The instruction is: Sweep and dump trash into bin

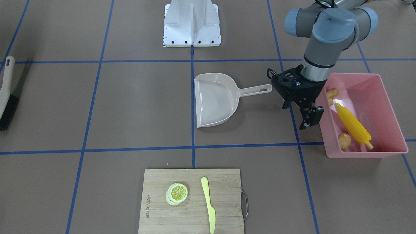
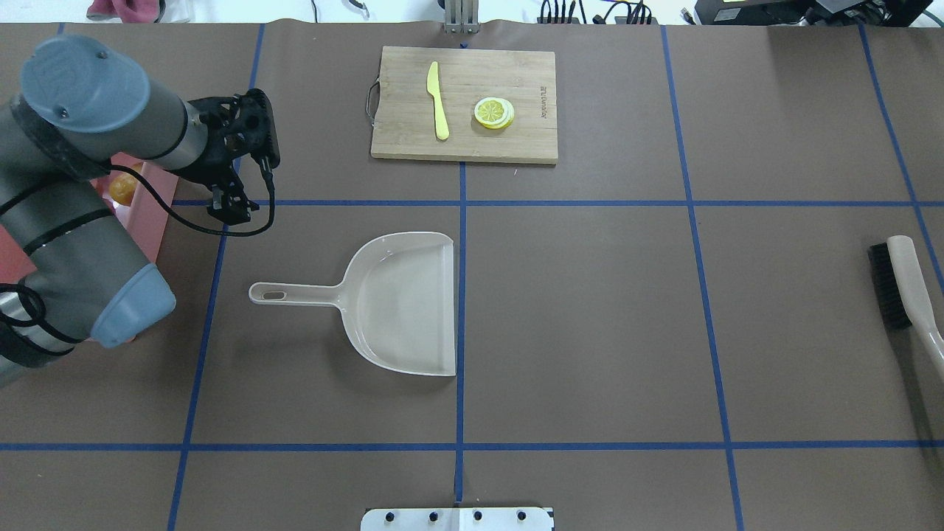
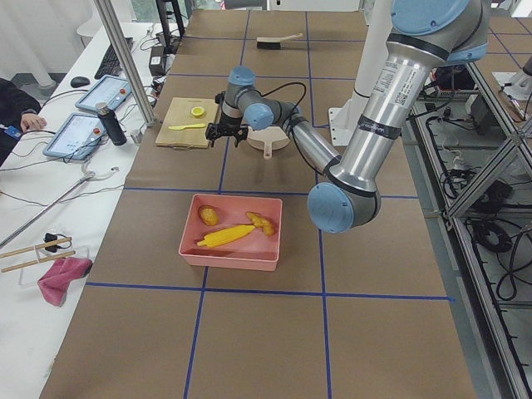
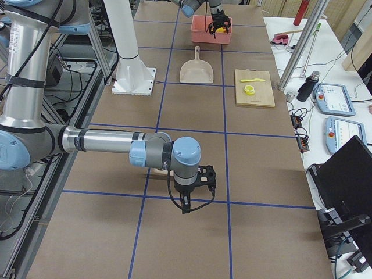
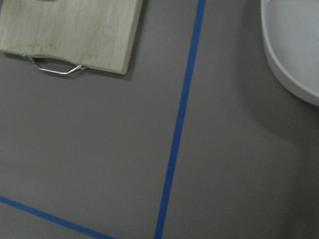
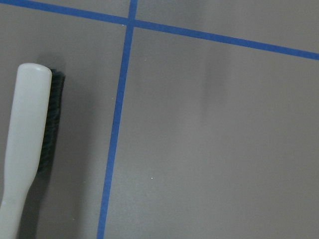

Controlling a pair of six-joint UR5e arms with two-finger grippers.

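Front-facing view: the pink bin point(image 1: 367, 85) stands on the brown surface point(image 1: 130, 107). Inside it lie the corn cob point(image 1: 352, 125), the potato point(image 1: 344, 141) at the cob's near end, and the ginger root point(image 1: 331, 94) at the far corner. The left tool point(image 1: 297, 112) hangs just beside the bin's wall, between it and the handle of the beige dustpan point(image 1: 216, 99). Its fingers are spread and grasp nothing. A cutting board point(image 1: 162, 208) carries a lemon slice point(image 1: 177, 193) and a pale knife point(image 1: 208, 203). A brush point(image 1: 6, 94) lies at the left edge.

Overhead view: the left arm hides most of the bin; only a strip of pink wall and the potato show. The dustpan lies flat, with nothing in its pan.

Left side view: all three toy foods lie together in the bin, the cob along its middle.

Right side view: the right tool point(image 4: 189, 200) points down near the surface, well apart from the bin; I cannot tell whether it is released or clenched.

Left wrist view: a corner of the cutting board and the dustpan's rim.

Right wrist view: the brush beside a blue tape line.
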